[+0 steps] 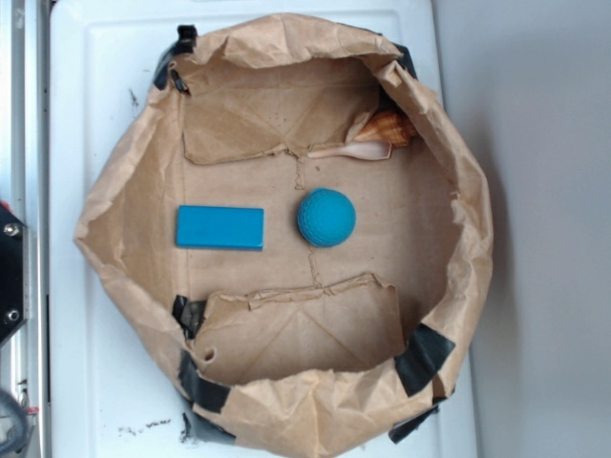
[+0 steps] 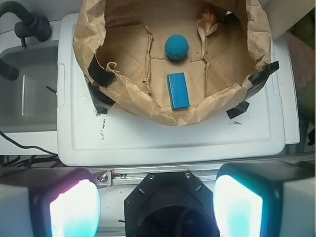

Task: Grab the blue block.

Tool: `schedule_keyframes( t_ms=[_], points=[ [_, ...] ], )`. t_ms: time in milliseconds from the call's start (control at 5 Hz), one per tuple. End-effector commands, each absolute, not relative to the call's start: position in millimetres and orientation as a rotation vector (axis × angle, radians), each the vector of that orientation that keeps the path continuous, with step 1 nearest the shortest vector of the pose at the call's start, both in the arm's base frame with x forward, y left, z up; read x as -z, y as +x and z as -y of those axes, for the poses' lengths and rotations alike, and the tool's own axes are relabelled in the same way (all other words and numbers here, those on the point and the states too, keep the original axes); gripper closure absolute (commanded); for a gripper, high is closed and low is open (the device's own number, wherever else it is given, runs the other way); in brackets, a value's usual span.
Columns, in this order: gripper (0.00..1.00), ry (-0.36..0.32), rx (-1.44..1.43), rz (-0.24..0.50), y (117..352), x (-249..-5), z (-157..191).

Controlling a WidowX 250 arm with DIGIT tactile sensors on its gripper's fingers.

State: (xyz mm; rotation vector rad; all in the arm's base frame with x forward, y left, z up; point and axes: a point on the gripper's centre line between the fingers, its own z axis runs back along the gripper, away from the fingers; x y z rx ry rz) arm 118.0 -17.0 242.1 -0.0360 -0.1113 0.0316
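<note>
You have the blue block (image 1: 220, 228) lying flat on the floor of the brown paper bag (image 1: 449, 191), apart from the teal ball (image 1: 326, 218) beside it; a seashell sits near the bag's wall. Your tool (image 2: 155, 202) hangs spread wide, empty, well short of the bag, above the white surface (image 2: 173, 143).

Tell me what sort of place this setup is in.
Probably a robot lab bench: a crumpled brown paper bag taped open on a white plastic lid, holding test objects, a blue block and a teal ball.
</note>
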Motion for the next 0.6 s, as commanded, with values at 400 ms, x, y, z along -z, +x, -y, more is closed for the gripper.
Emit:
schedule_keyframes(
  t_ms=[400],
  points=[
    [0.0,0.023,0.025,0.178,219,-223,-37]
  ],
)
